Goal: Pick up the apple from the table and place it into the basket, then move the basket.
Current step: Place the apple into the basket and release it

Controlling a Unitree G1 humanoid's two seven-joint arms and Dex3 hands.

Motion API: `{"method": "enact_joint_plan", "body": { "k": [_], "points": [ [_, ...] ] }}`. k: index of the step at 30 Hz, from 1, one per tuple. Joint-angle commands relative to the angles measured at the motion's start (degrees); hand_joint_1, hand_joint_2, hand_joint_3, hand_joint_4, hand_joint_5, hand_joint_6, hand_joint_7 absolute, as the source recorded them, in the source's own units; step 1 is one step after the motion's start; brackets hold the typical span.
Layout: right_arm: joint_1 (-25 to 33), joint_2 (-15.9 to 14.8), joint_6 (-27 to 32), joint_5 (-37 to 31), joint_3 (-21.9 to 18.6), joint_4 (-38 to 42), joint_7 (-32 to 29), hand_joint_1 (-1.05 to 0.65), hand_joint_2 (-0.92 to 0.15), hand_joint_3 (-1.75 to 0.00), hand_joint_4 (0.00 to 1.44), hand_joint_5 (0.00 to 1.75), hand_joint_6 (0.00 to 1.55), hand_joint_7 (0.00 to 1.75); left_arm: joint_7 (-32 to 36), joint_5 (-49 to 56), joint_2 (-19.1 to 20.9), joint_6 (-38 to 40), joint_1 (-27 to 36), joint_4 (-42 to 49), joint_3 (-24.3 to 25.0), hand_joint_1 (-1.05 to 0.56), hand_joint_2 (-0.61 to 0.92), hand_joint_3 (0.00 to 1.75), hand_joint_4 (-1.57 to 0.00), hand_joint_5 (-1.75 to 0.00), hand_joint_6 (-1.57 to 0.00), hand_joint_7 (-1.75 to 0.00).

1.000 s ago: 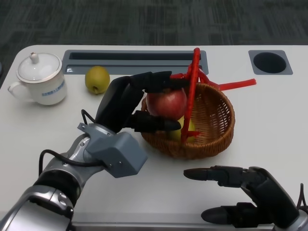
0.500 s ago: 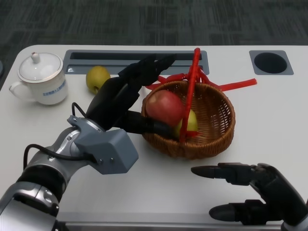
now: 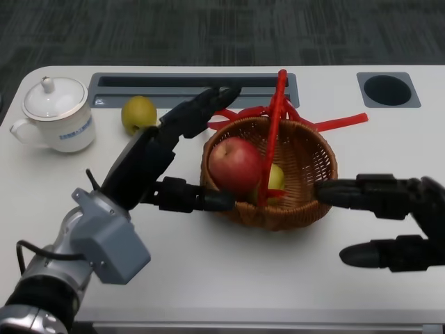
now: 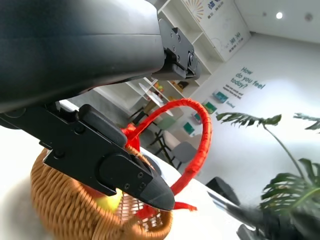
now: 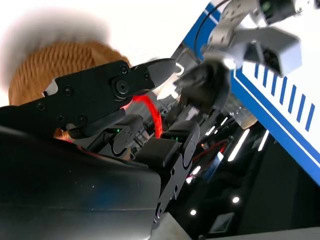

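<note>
I'm seeing the basket (image 3: 306, 202) hemmed in, my left hand (image 3: 156, 156) spreading along its left rim and my right hand (image 3: 389, 219) reaching at its right rim. Its red handle (image 3: 272, 132) is standing upright across the opening, over the apple (image 3: 235, 163). Bare table (image 3: 236, 271) is lying open in front, while the cup (image 3: 59, 115) and yellow fruit (image 3: 138, 113) are crowding the far left.

Black fingers (image 4: 125, 172) of the left hand (image 4: 100, 100) over the wicker basket (image 4: 60, 205) with red handle (image 4: 197, 145).
</note>
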Motion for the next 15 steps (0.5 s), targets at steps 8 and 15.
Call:
{"method": "enact_joint_plan", "body": {
  "k": [8,15],
  "points": [
    [-11.8,-3.1,-1.4,-4.0,0.4,9.5,-0.4,-0.44,-0.87,0.0,0.72,0.01,0.67,0.01,-6.1,-5.9,2.8,-2.1,10.4,-8.7,3.6,-0.65,0.82,0.01,-0.35,-0.04,-0.41,-0.02],
    [-18.3,-3.2,1.3,-10.0,3.1,15.6,-1.0,-0.45,-0.85,0.0,0.74,0.01,0.72,0.02,-6.5,-5.9,3.5,-1.4,14.7,-12.7,5.7,-0.67,0.82,0.0,-0.41,-0.03,-0.47,-0.02]
  ]
}}
